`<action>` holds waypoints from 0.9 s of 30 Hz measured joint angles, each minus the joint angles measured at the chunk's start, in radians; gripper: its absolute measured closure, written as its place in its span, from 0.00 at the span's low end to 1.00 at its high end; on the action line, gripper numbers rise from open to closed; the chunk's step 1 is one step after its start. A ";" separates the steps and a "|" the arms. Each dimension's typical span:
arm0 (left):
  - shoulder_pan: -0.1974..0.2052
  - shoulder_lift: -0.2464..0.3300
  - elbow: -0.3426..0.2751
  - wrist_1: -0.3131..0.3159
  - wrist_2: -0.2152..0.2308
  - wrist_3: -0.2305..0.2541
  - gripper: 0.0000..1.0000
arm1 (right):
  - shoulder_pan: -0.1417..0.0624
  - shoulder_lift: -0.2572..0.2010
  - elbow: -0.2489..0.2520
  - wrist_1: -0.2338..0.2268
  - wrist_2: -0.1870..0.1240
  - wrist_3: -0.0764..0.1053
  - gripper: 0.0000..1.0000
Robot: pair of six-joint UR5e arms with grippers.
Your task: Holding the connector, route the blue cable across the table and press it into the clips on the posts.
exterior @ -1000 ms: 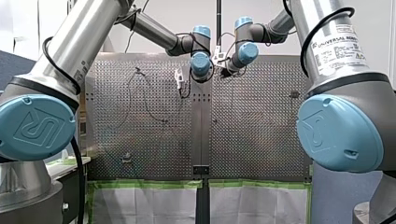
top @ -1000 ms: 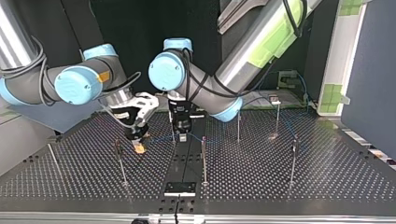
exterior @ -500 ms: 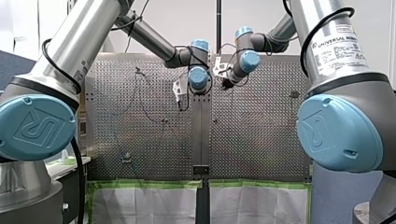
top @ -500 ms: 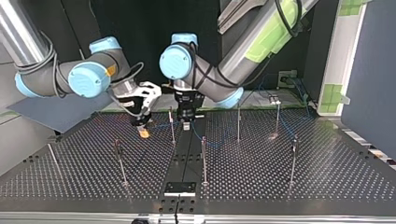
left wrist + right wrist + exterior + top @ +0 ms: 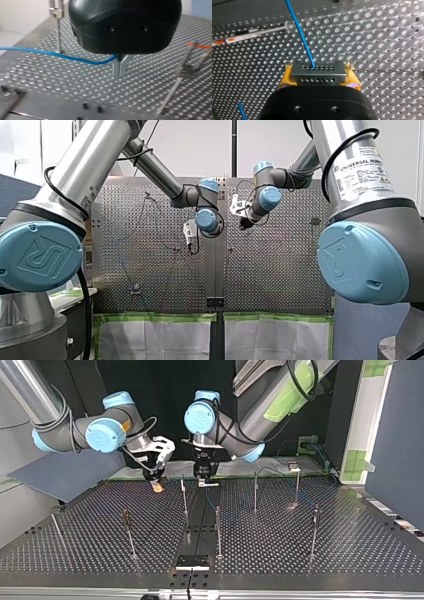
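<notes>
On the perforated table [image 5: 310, 560] a thin post [image 5: 184, 496] stands upright. Left of that post in the top view, my right gripper [image 5: 319, 67] pinches the connector [image 5: 317, 76] between yellow pads [image 5: 284, 78], the blue cable [image 5: 300, 35] leaving it. Right of the post, my left gripper [image 5: 120, 73] has its metal fingers [image 5: 116, 67] pressed together on the cable.

The grey rectangular metal connector [image 5: 317, 75], dotted with two rows of small holes, sits level between the right gripper [image 5: 318, 67]'s yellow pads [image 5: 285, 78]. In the top view it is at about ten o'clock from the middle thin metal post [image 5: 218, 530]. The thin blue cable [image 5: 302, 37] leaves its far face and, further along, sags through the left gripper [image 5: 120, 73]'s closed metal fingers [image 5: 116, 67].
</notes>
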 joint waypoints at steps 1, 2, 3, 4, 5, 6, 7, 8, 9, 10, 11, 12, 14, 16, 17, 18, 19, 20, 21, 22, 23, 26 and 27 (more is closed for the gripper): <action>0.001 -0.008 -0.010 0.010 0.006 0.000 1.00 | 0.000 0.000 0.013 -0.013 0.000 0.005 1.00; 0.002 -0.020 -0.024 0.024 0.014 0.000 1.00 | 0.000 0.000 0.023 -0.023 -0.001 0.007 1.00; 0.003 -0.029 -0.034 0.034 0.021 -0.001 1.00 | 0.000 0.000 0.033 -0.033 -0.002 0.007 1.00; 0.003 -0.039 -0.044 0.044 0.027 -0.002 1.00 | 0.000 0.001 0.047 -0.047 -0.002 0.007 1.00; 0.004 -0.052 -0.058 0.058 0.036 -0.005 1.00 | 0.000 0.001 0.057 -0.057 -0.001 0.006 1.00; 0.004 -0.062 -0.069 0.068 0.043 -0.008 1.00 | 0.000 0.001 0.067 -0.066 -0.001 0.004 1.00; 0.004 -0.069 -0.079 0.079 0.048 -0.011 1.00 | -0.001 0.001 0.079 -0.079 0.002 -0.001 1.00; 0.005 -0.077 -0.093 0.093 0.053 -0.014 1.00 | -0.001 0.002 0.087 -0.088 0.005 -0.005 1.00; 0.005 -0.081 -0.102 0.102 0.056 -0.016 1.00 | -0.002 0.002 0.095 -0.097 0.009 -0.011 1.00; 0.005 -0.084 -0.112 0.110 0.058 -0.018 1.00 | -0.003 0.003 0.104 -0.108 0.013 -0.021 1.00; 0.006 -0.087 -0.124 0.120 0.060 -0.020 1.00 | -0.004 0.003 0.111 -0.117 0.016 -0.028 1.00; 0.006 -0.088 -0.133 0.126 0.061 -0.022 1.00 | -0.005 0.004 0.117 -0.124 0.018 -0.036 1.00; 0.007 -0.090 -0.144 0.137 0.064 -0.025 1.00 | -0.006 0.006 0.129 -0.137 0.021 -0.057 1.00; 0.007 -0.090 -0.142 0.143 0.068 -0.027 1.00 | -0.008 0.013 0.139 -0.147 0.022 -0.071 1.00; 0.007 -0.090 -0.137 0.145 0.073 -0.029 1.00 | -0.009 0.017 0.141 -0.149 0.022 -0.074 1.00; 0.007 -0.090 -0.132 0.146 0.078 -0.030 1.00 | -0.009 0.023 0.143 -0.151 0.021 -0.077 1.00; 0.007 -0.090 -0.127 0.147 0.083 -0.030 1.00 | -0.011 0.032 0.144 -0.153 0.020 -0.079 1.00; 0.007 -0.090 -0.119 0.147 0.089 -0.032 1.00 | -0.011 0.039 0.145 -0.154 0.019 -0.080 1.00; 0.007 -0.090 -0.113 0.147 0.094 -0.033 1.00 | -0.013 0.046 0.146 -0.154 0.018 -0.081 1.00; 0.007 -0.090 -0.107 0.148 0.099 -0.034 1.00 | -0.014 0.054 0.146 -0.155 0.017 -0.081 1.00; 0.007 -0.090 -0.100 0.148 0.104 -0.036 1.00 | -0.016 0.059 0.146 -0.155 0.017 -0.081 1.00; 0.006 -0.090 -0.090 0.149 0.113 -0.039 1.00 | -0.024 0.079 0.146 -0.159 0.015 -0.080 1.00; 0.006 -0.090 -0.089 0.149 0.114 -0.039 1.00 | -0.027 0.083 0.146 -0.163 0.014 -0.079 1.00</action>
